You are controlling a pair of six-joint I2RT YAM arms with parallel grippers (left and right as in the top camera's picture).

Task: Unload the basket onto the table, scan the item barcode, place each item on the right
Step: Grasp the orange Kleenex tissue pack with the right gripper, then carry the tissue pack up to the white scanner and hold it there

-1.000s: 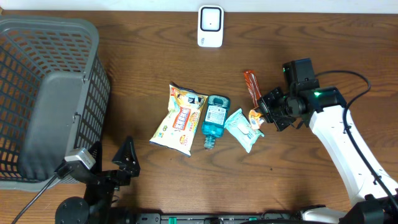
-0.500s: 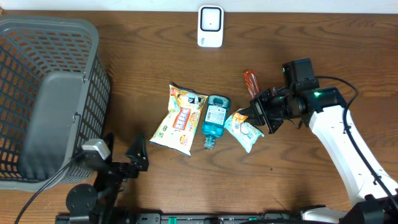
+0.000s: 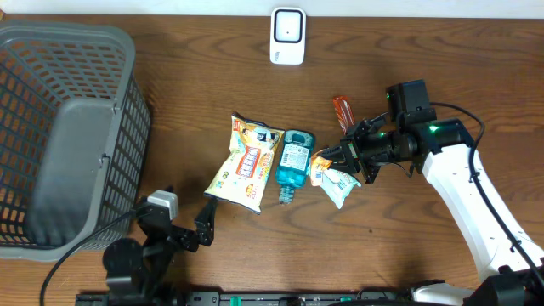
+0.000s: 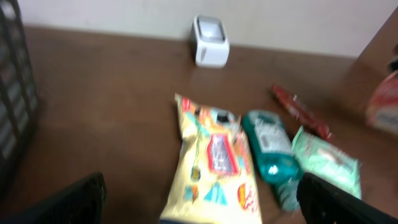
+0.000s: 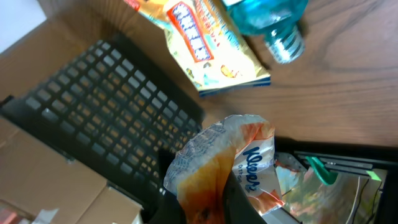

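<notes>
The right claw [image 3: 334,159] is closed tight on a small orange and white tissue packet [image 3: 321,162], pinching it at one end so that the crumpled wrapper sticks out beyond the fingertips. In the overhead view the packet sits between the teal mouthwash bottle [image 3: 294,161] and the arm, partly over the pale green wipes pack [image 3: 339,184] that lies flat on the brown wooden table [image 3: 425,51]. In the left wrist view the packet shows only as an orange blur at the right edge, higher in the picture than the things lying on the table. Its barcode cannot be made out in any view. The white scanner [image 3: 287,36] stands at the far edge of the table, well apart from the packet. A thin red item [image 3: 342,111] lies just behind the right claw, angled toward the scanner. Left of the bottle and touching it lies a yellow snack bag [image 3: 246,161]. A dark grey mesh basket [image 3: 102,51] fills the left end of the table. The left claw [image 3: 180,224] is held well above the table at the near edge, its fingers spread wide with nothing between them, and it faces the snack bag and the bottle.
</notes>
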